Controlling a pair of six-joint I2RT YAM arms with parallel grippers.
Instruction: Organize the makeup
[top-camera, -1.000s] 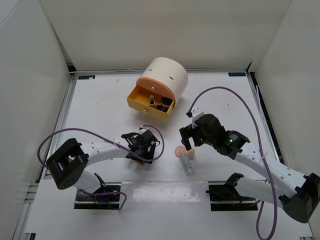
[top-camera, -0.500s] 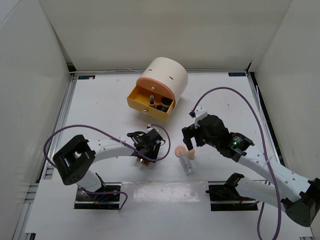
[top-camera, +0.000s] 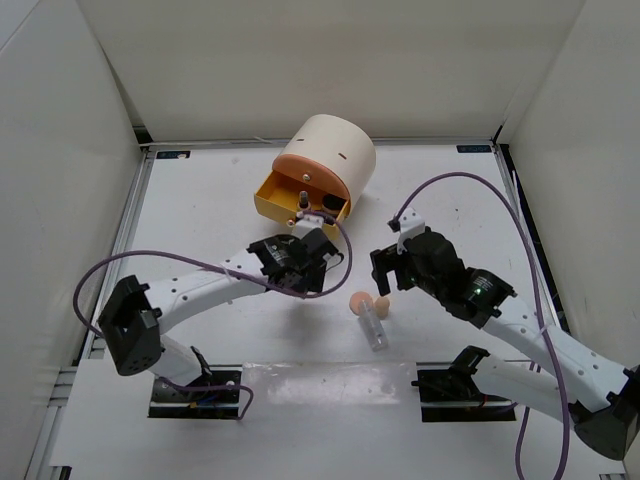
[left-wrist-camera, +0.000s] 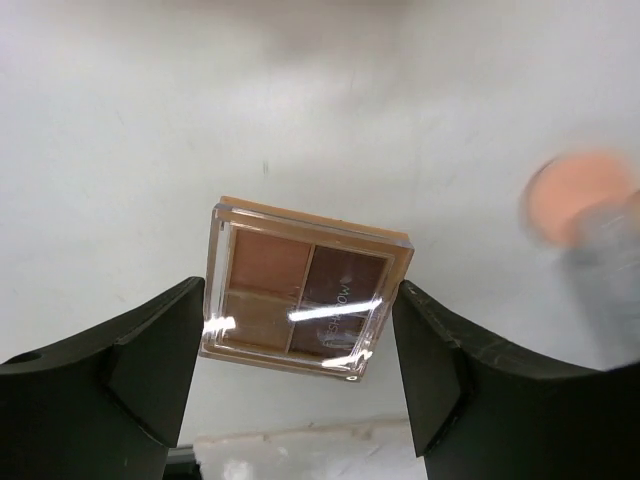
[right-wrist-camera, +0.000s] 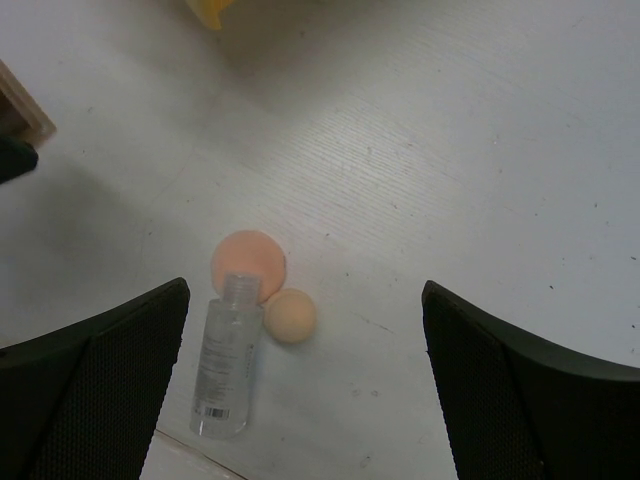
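Note:
My left gripper (top-camera: 302, 256) (left-wrist-camera: 300, 335) is shut on a rose-gold palette (left-wrist-camera: 305, 300) with a clear lid and brown shades, holding it above the table. In the top view the gripper hides the palette. My right gripper (top-camera: 384, 278) (right-wrist-camera: 305, 385) is open and empty above two peach sponges (right-wrist-camera: 248, 262) (right-wrist-camera: 290, 315) and a clear tube (right-wrist-camera: 225, 370). These lie together on the table, also seen in the top view as the sponges (top-camera: 358, 302) and the tube (top-camera: 375, 328). Small dark cosmetics (top-camera: 302, 197) lie in the open drawer.
A cream cylinder box (top-camera: 330, 150) stands at the back with its orange-yellow drawer (top-camera: 295, 215) pulled open toward me. White walls close in the table (top-camera: 200, 200) on three sides. Purple cables loop over both arms.
My left gripper has risen off the table with the palette and moved away from me and right, toward the open drawer. My right gripper has shifted slightly right and stays open.

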